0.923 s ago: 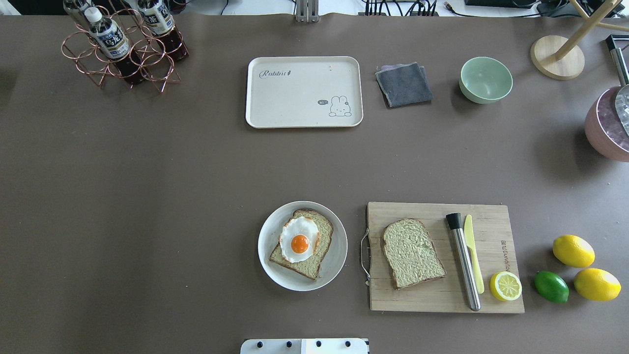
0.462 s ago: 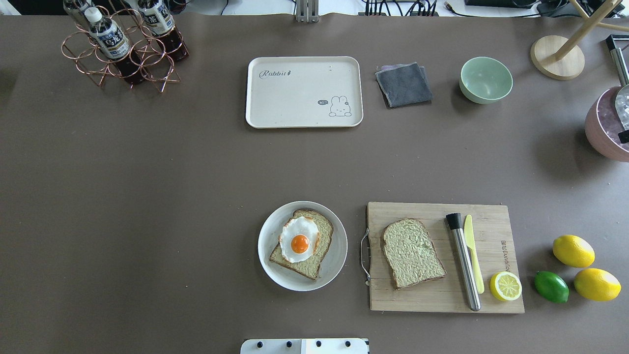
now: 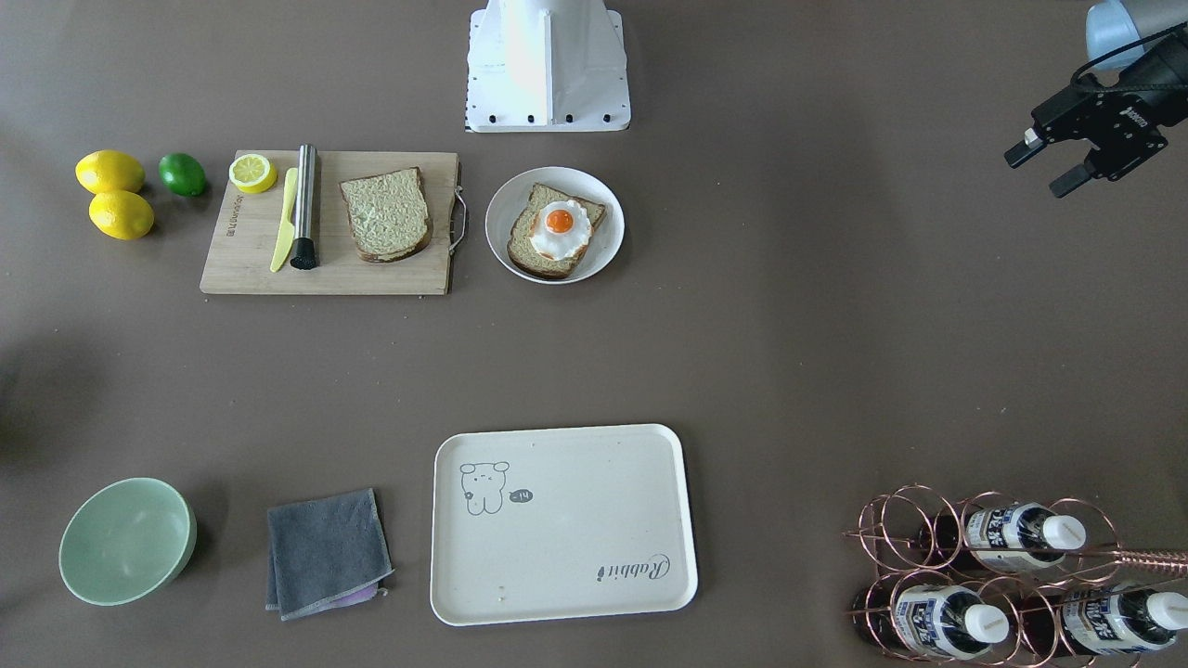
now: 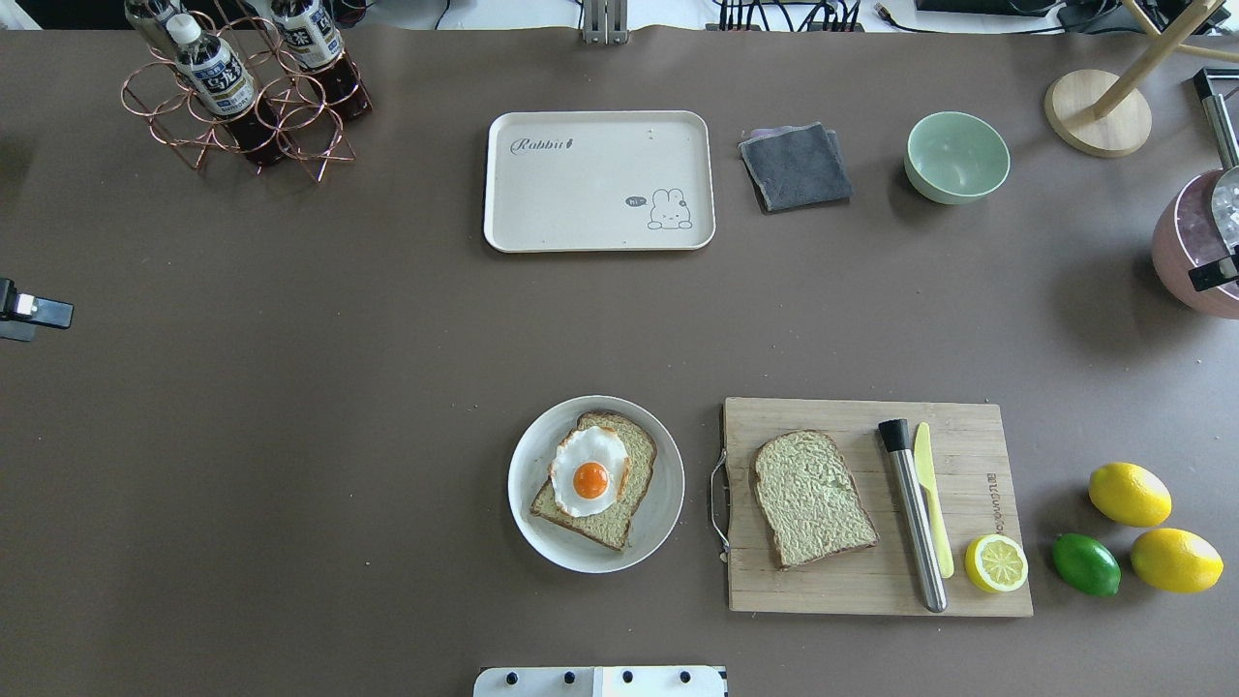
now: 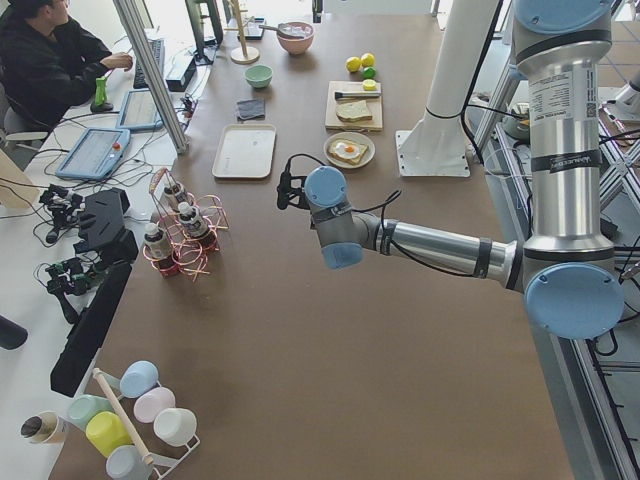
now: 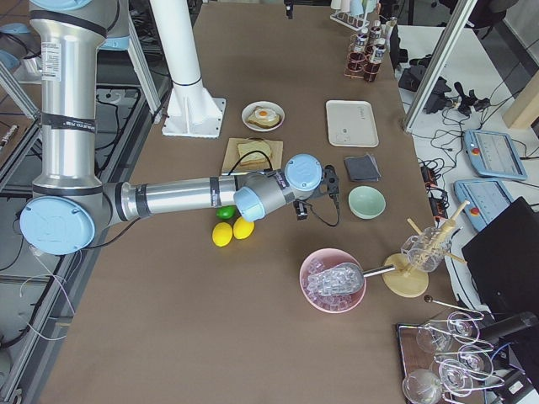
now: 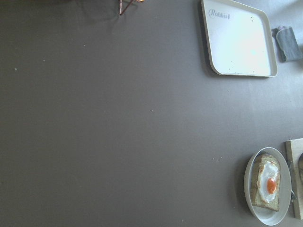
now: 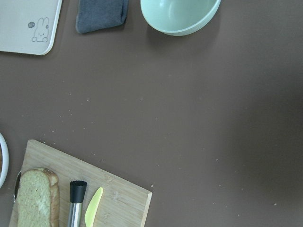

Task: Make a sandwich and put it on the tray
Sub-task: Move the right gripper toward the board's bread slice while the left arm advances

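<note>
The sandwich is in parts. One bread slice (image 4: 619, 518) with the fried egg (image 4: 589, 471) on top lies on a white plate (image 4: 663, 503). The second slice (image 4: 813, 499) lies on the wooden cutting board (image 4: 852, 581). The cream tray (image 4: 581, 184) at the far middle holds nothing; it also shows in the front view (image 3: 575, 547). My left gripper (image 3: 1044, 169) is open and empty, high over the table's left side, far from the plate. Only one finger (image 4: 1218, 274) of my right gripper shows at the right edge; it is open.
On the board lie a steel muddler (image 4: 915, 518), a yellow knife (image 4: 931, 494) and a lemon half (image 4: 995, 563). Lemons (image 4: 1129, 494) and a lime (image 4: 1086, 564) sit to its right. A grey cloth (image 4: 796, 166), green bowl (image 4: 956, 157), pink ice bowl (image 4: 1191, 247) and bottle rack (image 4: 242, 92) stand at the back.
My left gripper's tip has come into the overhead view at the left edge. A right gripper finger has moved further in at the right edge. The food has not moved.
</note>
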`<state>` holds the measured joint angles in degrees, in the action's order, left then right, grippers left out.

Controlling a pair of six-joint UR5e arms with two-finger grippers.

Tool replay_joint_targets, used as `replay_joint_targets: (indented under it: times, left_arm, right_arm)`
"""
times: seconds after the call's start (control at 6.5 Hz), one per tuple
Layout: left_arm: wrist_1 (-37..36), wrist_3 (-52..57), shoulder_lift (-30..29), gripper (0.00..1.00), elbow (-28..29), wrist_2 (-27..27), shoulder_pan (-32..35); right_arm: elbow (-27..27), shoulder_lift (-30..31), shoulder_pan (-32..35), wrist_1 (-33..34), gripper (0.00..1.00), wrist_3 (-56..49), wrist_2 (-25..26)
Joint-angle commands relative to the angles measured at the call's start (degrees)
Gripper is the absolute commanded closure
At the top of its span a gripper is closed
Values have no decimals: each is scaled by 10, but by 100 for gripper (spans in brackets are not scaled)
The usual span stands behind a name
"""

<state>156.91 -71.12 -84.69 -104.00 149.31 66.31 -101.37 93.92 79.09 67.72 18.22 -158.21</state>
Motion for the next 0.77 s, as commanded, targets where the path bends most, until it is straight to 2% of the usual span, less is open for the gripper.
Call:
replay_joint_targets:
  times: [0.0, 0.46, 0.62]
  left_arm:
    - [70, -101, -36, 2, 20, -9, -30]
    - [73, -129, -53, 2, 27, -14, -42]
    - [78, -130, -54, 2, 25, -52, -68]
  right_arm:
    - [4, -30, -3, -2, 0, 0, -46]
    - [14, -51, -3, 0, 0, 1, -105]
    - [10, -66, -4, 0, 0, 1, -110]
